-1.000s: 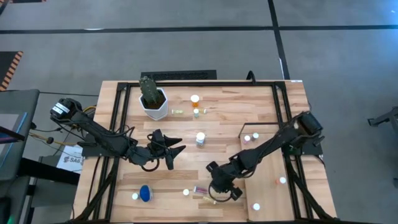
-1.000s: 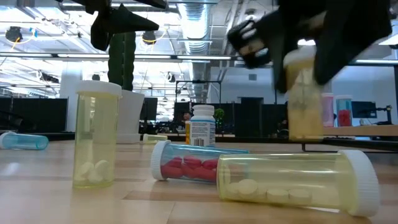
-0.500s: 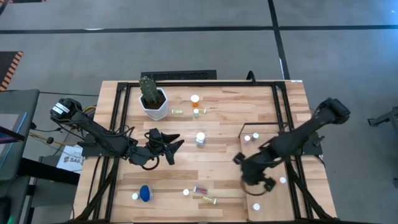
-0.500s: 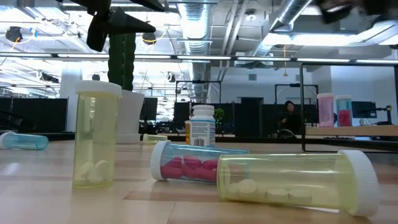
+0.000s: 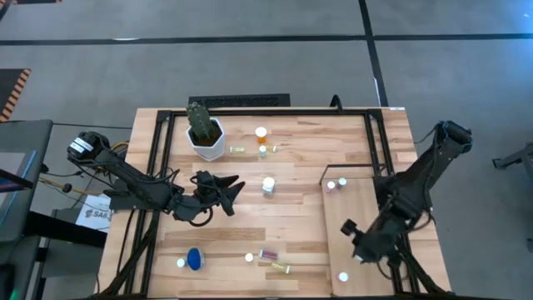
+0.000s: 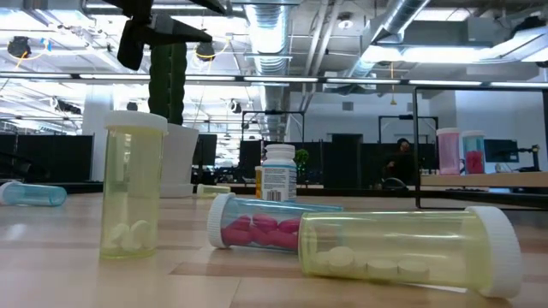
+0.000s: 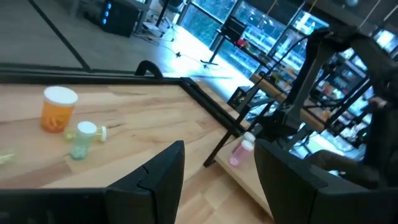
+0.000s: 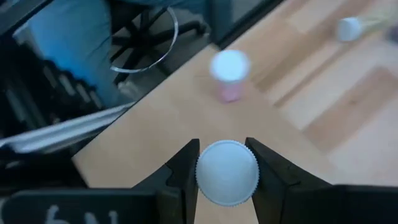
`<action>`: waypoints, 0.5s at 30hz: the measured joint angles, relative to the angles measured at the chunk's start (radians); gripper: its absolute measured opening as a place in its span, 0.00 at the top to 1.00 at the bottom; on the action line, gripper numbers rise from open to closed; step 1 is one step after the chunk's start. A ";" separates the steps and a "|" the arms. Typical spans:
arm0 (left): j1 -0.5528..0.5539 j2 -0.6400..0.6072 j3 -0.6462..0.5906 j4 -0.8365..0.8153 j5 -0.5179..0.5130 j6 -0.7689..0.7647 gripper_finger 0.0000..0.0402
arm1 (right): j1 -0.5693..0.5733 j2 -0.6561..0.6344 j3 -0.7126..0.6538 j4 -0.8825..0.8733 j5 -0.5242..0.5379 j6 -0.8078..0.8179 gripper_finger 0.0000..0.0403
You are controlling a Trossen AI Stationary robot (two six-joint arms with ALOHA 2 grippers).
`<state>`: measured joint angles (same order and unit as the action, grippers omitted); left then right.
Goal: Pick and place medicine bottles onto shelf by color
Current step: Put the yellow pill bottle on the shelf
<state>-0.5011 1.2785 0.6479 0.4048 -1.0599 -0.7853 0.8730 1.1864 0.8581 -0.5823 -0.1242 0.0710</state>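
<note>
Bottle [image 8: 227, 172], white-capped, is clamped between the fingers of the right gripper [image 5: 359, 251], which a second ago was low over the table's near edge among the lying vials and has since swung across to hang over the shelf [image 5: 350, 208]. I judge this to be the carry finished and the set-down due next (its body colour is hidden under the cap in the wrist view, so I cannot say which group it belongs with). A pink bottle [image 8: 229, 73] stands on the shelf just beyond it. Counted from above: three caps show on the shelf, two at the far end and one [image 5: 342, 277] at the near end, and the arm may hide more; nine bottles are left on the table [image 5: 308, 150], five of them lying down; one is held. One cactus pot [image 5: 206, 133] stands at the back. The left gripper [image 5: 226, 196] hangs mid-table, fingers spread and empty.
</note>
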 joint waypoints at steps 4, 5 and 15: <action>0.000 0.000 0.000 0.075 -0.003 0.019 0.54 | 0.072 0.043 0.000 0.001 0.046 -0.024 0.67; 0.000 0.000 0.000 0.090 -0.005 0.026 0.54 | 0.087 0.055 0.000 0.005 0.057 -0.040 0.67; 0.000 0.000 0.000 0.131 -0.050 0.013 0.54 | 0.142 0.165 0.000 0.157 0.071 -0.136 0.67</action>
<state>-0.5007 1.2785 0.6479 0.5362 -1.1103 -0.7723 1.0145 1.3518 0.8581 -0.4255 -0.0532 -0.0649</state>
